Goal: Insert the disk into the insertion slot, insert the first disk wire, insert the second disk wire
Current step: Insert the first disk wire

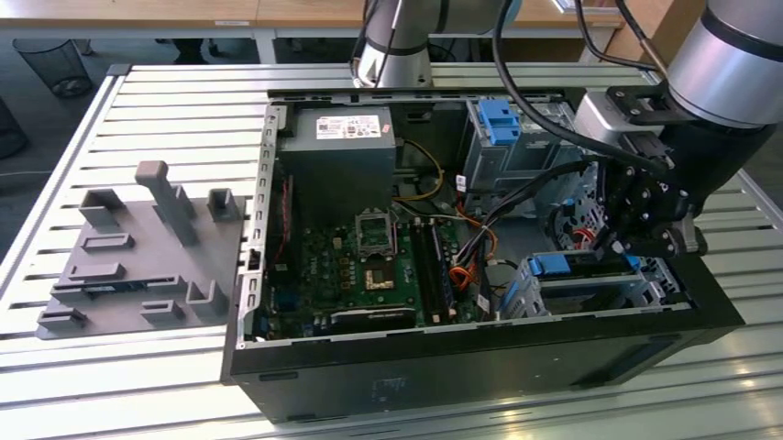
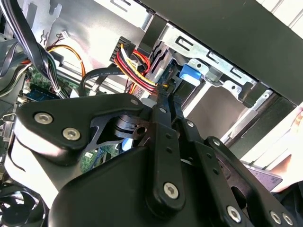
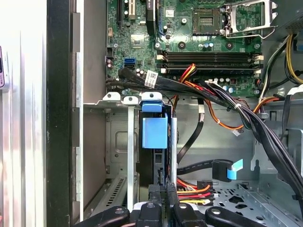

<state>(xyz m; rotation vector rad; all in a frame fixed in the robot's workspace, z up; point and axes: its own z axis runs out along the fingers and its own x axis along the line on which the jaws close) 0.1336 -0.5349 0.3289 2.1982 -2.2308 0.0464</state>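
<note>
Our end effector grips a red-and-yellow disk wire against the blue-framed disk seated in the insertion slot

Disk mostly hidden inside insertion slot

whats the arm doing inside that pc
A robot arm is working inside an open computer case on a slatted table. The disk, in its blue carrier, already sits in the insertion slot. The gripper is down at the disk's end, right beside a bundle of red, yellow and orange wires. Whether any wire is plugged into the disk can't be told.
</note>
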